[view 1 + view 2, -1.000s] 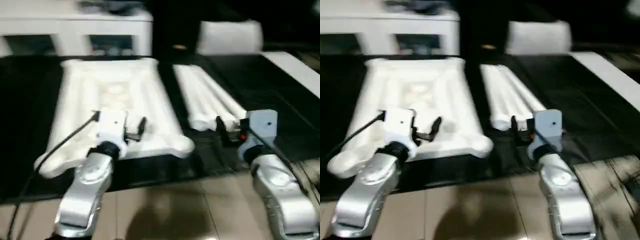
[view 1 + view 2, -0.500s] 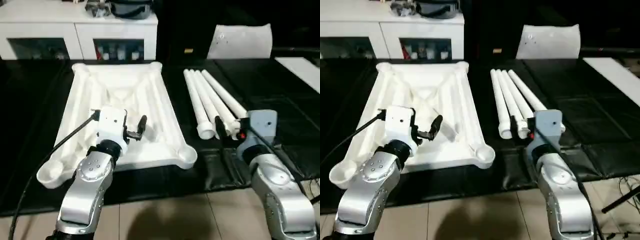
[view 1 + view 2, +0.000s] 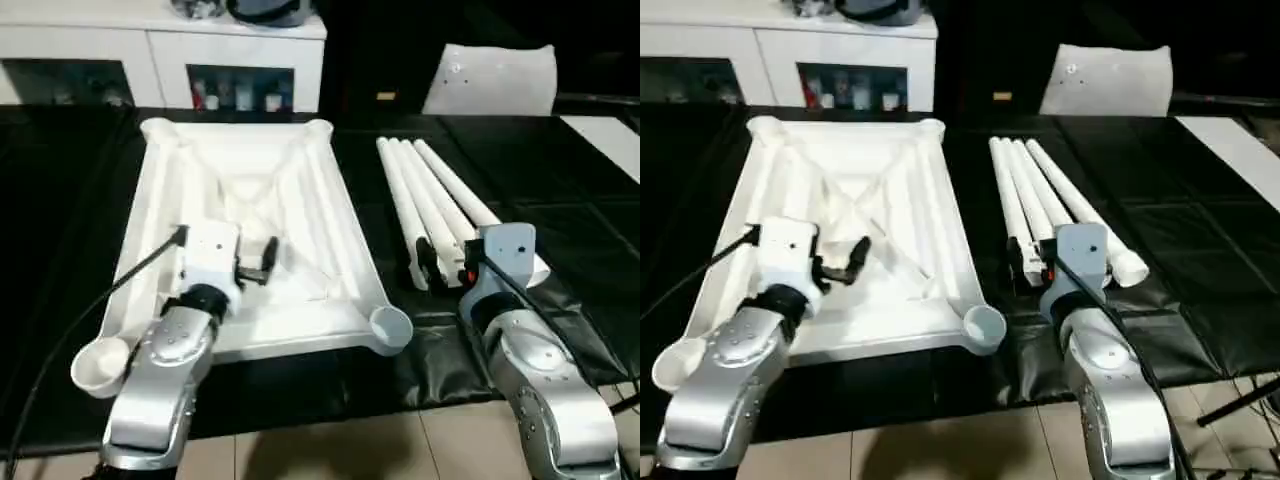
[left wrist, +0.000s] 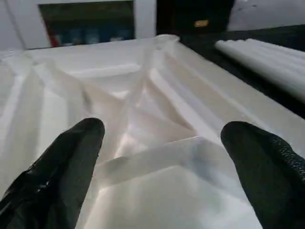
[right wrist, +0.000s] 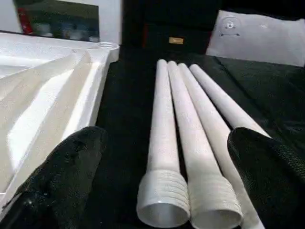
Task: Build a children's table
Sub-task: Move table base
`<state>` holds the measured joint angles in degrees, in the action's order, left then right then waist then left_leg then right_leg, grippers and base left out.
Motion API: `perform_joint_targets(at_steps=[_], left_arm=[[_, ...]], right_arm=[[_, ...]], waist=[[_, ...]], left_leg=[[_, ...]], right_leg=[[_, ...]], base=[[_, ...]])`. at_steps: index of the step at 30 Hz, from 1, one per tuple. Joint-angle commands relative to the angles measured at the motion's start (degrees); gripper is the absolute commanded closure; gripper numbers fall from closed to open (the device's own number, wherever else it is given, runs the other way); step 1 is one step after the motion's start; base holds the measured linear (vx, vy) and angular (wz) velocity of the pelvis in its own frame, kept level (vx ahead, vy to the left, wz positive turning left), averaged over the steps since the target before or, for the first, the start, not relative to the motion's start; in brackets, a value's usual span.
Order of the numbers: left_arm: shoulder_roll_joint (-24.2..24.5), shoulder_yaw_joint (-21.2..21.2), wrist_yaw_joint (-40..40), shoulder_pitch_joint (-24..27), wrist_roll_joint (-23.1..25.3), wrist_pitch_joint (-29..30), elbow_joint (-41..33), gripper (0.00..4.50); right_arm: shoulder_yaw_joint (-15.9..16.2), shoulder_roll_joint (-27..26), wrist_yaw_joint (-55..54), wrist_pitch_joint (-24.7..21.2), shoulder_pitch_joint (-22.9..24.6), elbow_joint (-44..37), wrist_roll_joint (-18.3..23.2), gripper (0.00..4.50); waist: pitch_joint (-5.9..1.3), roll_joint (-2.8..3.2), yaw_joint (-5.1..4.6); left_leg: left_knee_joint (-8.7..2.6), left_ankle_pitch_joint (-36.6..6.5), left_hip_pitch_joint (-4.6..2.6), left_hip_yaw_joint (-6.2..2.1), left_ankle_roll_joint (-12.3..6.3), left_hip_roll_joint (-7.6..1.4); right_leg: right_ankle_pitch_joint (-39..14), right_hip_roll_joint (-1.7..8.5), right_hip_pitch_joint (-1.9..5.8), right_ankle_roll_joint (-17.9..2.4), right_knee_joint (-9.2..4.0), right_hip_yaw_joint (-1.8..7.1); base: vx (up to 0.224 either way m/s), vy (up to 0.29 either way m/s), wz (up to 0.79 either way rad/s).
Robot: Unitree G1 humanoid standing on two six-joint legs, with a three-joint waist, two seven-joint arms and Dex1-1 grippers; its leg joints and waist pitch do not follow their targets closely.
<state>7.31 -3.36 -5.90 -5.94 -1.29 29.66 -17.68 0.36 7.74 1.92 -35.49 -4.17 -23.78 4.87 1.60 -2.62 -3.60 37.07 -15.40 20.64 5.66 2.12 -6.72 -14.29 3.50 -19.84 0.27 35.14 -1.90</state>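
Note:
The children's table top (image 3: 300,200) lies upside down on the black mat, ribbed underside up, with round sockets (image 3: 390,326) at its corners. My left gripper (image 3: 250,265) hovers open just above the near half of the underside, and its black fingers (image 4: 62,162) stand wide apart with nothing between them. To the right of the top, the white legs (image 3: 430,195) lie side by side, threaded ends (image 5: 164,202) toward me. My right gripper (image 3: 445,265) is open over those near ends, and its fingers (image 5: 271,176) straddle them without touching.
A white cabinet with glass doors (image 3: 160,60) stands behind the mat. A flat white panel (image 3: 490,80) leans at the back right and a white strip (image 3: 610,135) lies at the far right. The black mat (image 3: 560,210) ends at a tiled floor (image 3: 330,450) near me.
The camera has shifted and steadied, so the whole picture has moved. Both grippers stay open, in about the same places over the top and the leg ends.

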Motion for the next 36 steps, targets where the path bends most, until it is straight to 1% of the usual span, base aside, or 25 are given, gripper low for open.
perform_joint_targets(at_steps=[1, 2, 3, 4, 6, 8, 11, 13, 15, 17, 20, 23, 24, 25, 26, 27, 28, 29, 30, 31, 32, 33, 34, 35, 36], left_arm=[[-0.28, -0.52, 0.06, 0.43, 0.31, 0.57, -0.44, 0.03], [-0.26, -0.52, 0.06, 0.42, 0.30, 0.58, -0.40, 0.03], [-0.25, -0.54, 0.08, 0.37, 0.31, 0.62, -0.37, 0.03], [-0.27, -0.58, 0.11, 0.30, 0.33, 0.67, -0.31, 0.03], [-0.29, -0.62, 0.18, 0.22, 0.32, 0.70, -0.23, 0.03], [-0.37, -0.46, 0.34, 0.10, 0.23, 0.79, -0.16, 0.03], [-0.22, 0.59, 0.32, 1.38, -0.20, 0.95, -0.75, 0.03], [0.04, 0.79, 0.16, 2.06, -0.19, 0.88, -1.00, 0.03], [0.22, 1.22, 0.17, 2.50, -0.27, 0.77, -1.21, 0.03], [0.21, 1.60, 0.37, 2.42, -0.26, 0.79, -1.24, 0.03], [0.13, 1.72, 0.38, 1.98, -0.31, 0.76, -1.07, 0.03], [0.05, 1.36, 0.24, 1.95, -0.22, 0.53, -1.05, 0.03], [0.00, 1.16, 0.20, 2.00, -0.19, 0.45, -1.09, 0.03], [-0.13, 0.89, 0.14, 2.13, -0.07, 0.36, -1.14, 0.03], [-0.13, 0.88, 0.13, 2.14, -0.06, 0.36, -1.15, 0.03], [-0.18, 0.81, 0.11, 2.21, -0.01, 0.35, -1.16, 0.03], [-0.20, 0.77, 0.11, 2.18, 0.02, 0.36, -1.13, 0.03], [-0.21, 0.74, 0.11, 2.15, 0.04, 0.37, -1.11, 0.03], [-0.19, 0.71, 0.10, 2.08, 0.07, 0.36, -1.06, 0.03], [-0.20, 0.68, 0.12, 2.00, 0.10, 0.39, -1.05, 0.03], [-0.24, 0.65, 0.18, 1.95, 0.13, 0.43, -1.06, 0.03], [-0.24, 0.65, 0.18, 1.95, 0.13, 0.43, -1.06, 0.03], [-0.32, 0.64, 0.28, 2.09, 0.16, 0.38, -1.20, 0.03], [-0.72, 0.90, 0.68, 2.37, 0.06, -0.02, -1.33, 0.03], [-0.92, 1.02, 0.85, 2.50, 0.02, -0.20, -1.38, 0.03]], right_arm=[[-0.75, 0.66, 0.34, -0.22, -0.30, 0.62, -0.02, 0.00], [-0.81, 0.58, 0.37, -0.23, -0.38, 0.65, -0.11, 0.00], [-0.91, 0.48, 0.37, -0.20, -0.44, 0.64, -0.18, 0.00], [-1.03, 0.38, 0.36, -0.17, -0.44, 0.63, -0.18, 0.00], [-1.11, 0.33, 0.38, -0.14, -0.44, 0.63, -0.18, 0.00], [-0.91, 0.44, 0.53, -0.13, -0.18, 0.31, -0.25, 0.00], [-0.25, 0.80, 1.08, 0.10, 0.65, -0.34, -0.18, 0.00], [-0.30, 0.94, 1.05, 0.21, 0.87, -0.20, -0.26, 0.00], [-0.42, 1.05, 1.06, 0.30, 1.03, -0.09, -0.33, 0.00], [-0.55, 1.11, 1.05, 0.34, 1.02, 0.00, -0.45, 0.00], [-0.56, 0.88, 1.12, 0.43, 1.10, -0.02, -0.60, 0.00], [-0.86, 0.44, 0.99, 0.52, 1.16, 0.02, -0.40, 0.00], [-0.99, 0.33, 0.88, 0.45, 1.18, 0.05, -0.32, 0.00], [-1.66, -0.22, 1.01, -0.47, 1.04, 0.05, 0.72, 0.00], [-1.79, -0.34, 0.98, -0.53, 1.03, 0.06, 0.88, 0.00], [-2.51, -0.87, 0.77, -0.95, 0.80, 0.03, 1.58, 0.00], [-2.63, -0.79, 0.76, -0.72, 0.59, 0.08, 1.55, 0.00], [-2.63, -0.65, 0.75, -0.43, 0.46, 0.11, 1.40, 0.00], [-1.92, 0.19, 1.03, -0.17, 0.25, 0.18, 0.56, 0.00], [-1.41, 0.74, 1.35, -0.01, 0.10, 0.25, 0.08, 0.00], [-1.39, 0.73, 1.52, -0.01, 0.05, 0.28, 0.21, 0.00], [-1.39, 0.73, 1.52, -0.01, 0.05, 0.28, 0.21, 0.00], [-1.45, 0.50, 1.53, -0.05, 0.11, 0.21, 0.32, 0.00], [-1.48, 0.37, 1.55, -0.10, 0.15, 0.11, 0.40, 0.00], [-1.52, 0.29, 1.58, -0.14, 0.16, 0.07, 0.43, 0.00]], waist=[[-2.89, 0.30, 0.45], [-2.37, 0.31, 0.74], [-2.13, 0.45, 0.92], [-1.55, 0.47, 1.03], [-1.06, 0.44, 0.98], [-0.82, 0.38, 0.93], [-0.94, 0.34, 0.72], [-0.90, 0.39, 0.58], [-0.88, 0.28, 0.27], [-0.97, 0.35, 0.19], [-1.17, 0.58, 0.15], [-1.80, 0.74, 0.24], [-1.86, 0.76, 0.19], [-2.27, 0.83, 0.29], [-2.42, 0.78, 0.31], [-2.75, 2.24, -0.14], [-1.54, 0.79, -1.11], [-1.31, 0.48, -0.69], [-1.55, -2.08, 0.91], [-2.54, -1.57, 1.81], [-3.29, -1.67, 3.00], [-3.50, -1.17, 3.37], [-3.09, -0.54, 3.54], [-2.95, 0.26, 3.15], [-2.57, 1.51, 1.49]], left_leg=[[-3.64, 28.61, -1.10, -1.23, -9.51, -4.39], [-4.28, 17.97, -0.77, -0.91, -8.32, -4.90], [-4.58, 13.22, -0.71, -0.88, -7.65, -5.23], [-5.28, 2.32, -0.79, -0.74, -4.79, -5.68], [-5.87, -6.05, -0.88, -0.46, -2.13, -5.72], [-6.13, -11.21, -1.03, 0.11, 0.02, -5.74], [-6.25, -13.36, -0.55, 0.37, 1.73, -5.59], [-6.30, -19.41, -1.29, 0.32, 2.60, -5.49], [-6.23, -23.39, -1.78, 0.52, 1.88, -5.17], [-6.18, -24.09, -2.08, 0.86, 0.37, -4.80], [-6.83, -21.00, -2.11, 1.03, -1.48, -4.91], [-6.96, -13.52, -2.07, 1.47, -4.58, -4.83], [-6.92, -11.72, -1.86, 1.49, -5.30, -4.80], [-6.57, -5.67, -1.62, 1.68, -7.53, -4.37], [-6.37, -3.60, -1.64, 1.75, -8.50, -4.19], [-7.00, -2.94, -11.02, 2.11, -2.47, -8.11], [-8.65, -3.93, -11.60, 0.88, -1.30, -11.20], [-8.66, -5.06, -11.67, 1.61, -0.99, -11.45], [-5.92, -4.79, -4.32, 3.95, -4.58, -4.89], [-3.03, -4.02, -0.38, 5.01, -6.84, -1.09], [2.23, -3.04, 2.33, 2.92, -8.72, -2.01], [3.81, -0.56, 4.80, 1.64, -7.87, -2.91], [0.86, 6.50, 6.68, 0.40, -5.37, -3.56], [-1.84, 10.98, 5.48, 0.68, -5.51, -3.63], [-3.94, 21.45, 2.40, -1.03, -11.04, -5.08]], right_leg=[[20.18, 4.33, 2.53, -10.50, -1.72, 2.50], [13.23, 4.63, 2.61, -11.58, -2.28, 2.54], [10.08, 4.77, 2.60, -12.16, -2.47, 2.56], [2.51, 4.64, 2.29, -13.36, -2.98, 2.62], [-4.23, 4.52, 1.95, -13.09, -3.49, 2.72], [-10.39, 4.41, 1.35, -11.55, -4.08, 2.89], [-14.73, 4.23, 1.08, -8.81, -4.29, 2.92], [-22.59, 4.09, 0.84, -7.05, -4.89, 2.62], [-28.45, 3.59, 1.03, -6.78, -5.67, 2.09], [-31.09, 3.23, 1.67, -7.50, -6.28, 1.80], [-26.51, 2.99, 2.93, -9.69, -6.33, 1.56], [-15.23, 2.63, 3.94, -13.35, -5.54, 1.54], [-13.49, 2.67, 4.36, -14.03, -5.46, 1.48], [-8.21, 2.55, 5.33, -15.33, -5.23, 1.40], [-6.18, 2.44, 5.45, -15.59, -5.02, 1.38], [-3.44, 0.42, -0.87, -14.90, -1.91, 1.02], [-2.29, 1.26, -3.10, -10.71, 0.38, -0.38], [-2.04, 2.32, -3.42, -9.83, 0.62, -0.23], [2.60, 3.55, 3.10, -9.49, -2.32, 2.17], [4.83, 4.16, 7.84, -10.16, -3.55, 5.32], [7.15, 9.97, 10.38, -17.48, -5.49, 10.01], [11.48, 10.88, 11.93, -20.31, -4.91, 10.47], [24.23, 6.24, 10.71, -21.23, -2.39, 5.49], [24.72, 3.53, 9.22, -19.50, -1.46, 2.77], [21.35, -1.14, 6.06, -12.90, 1.09, -1.16]], base=[[-0.062, -0.021, -0.02], [-0.062, -0.021, -0.02], [-0.077, -0.027, -0.02], [-0.086, -0.031, 0.01], [-0.086, -0.033, 0.01], [-0.081, -0.035, 0.03], [-0.059, -0.026, 0.01], [0.000, 0.000, 0.00], [0.000, 0.000, 0.00], [0.000, 0.000, 0.00], [0.018, 0.002, 0.00], [0.081, 0.018, 0.02], [0.091, 0.018, 0.02], [0.108, 0.021, 0.00], [0.108, 0.021, 0.00], [0.154, 0.012, -0.24], [0.160, -0.002, -0.57], [0.160, -0.002, -0.57], [0.078, -0.004, -0.45], [0.061, -0.003, -0.05], [0.061, -0.003, -0.05], [0.112, 0.001, -0.03], [0.000, 0.000, 0.00], [0.000, 0.000, 0.00], [0.000, 0.000, 0.00]])
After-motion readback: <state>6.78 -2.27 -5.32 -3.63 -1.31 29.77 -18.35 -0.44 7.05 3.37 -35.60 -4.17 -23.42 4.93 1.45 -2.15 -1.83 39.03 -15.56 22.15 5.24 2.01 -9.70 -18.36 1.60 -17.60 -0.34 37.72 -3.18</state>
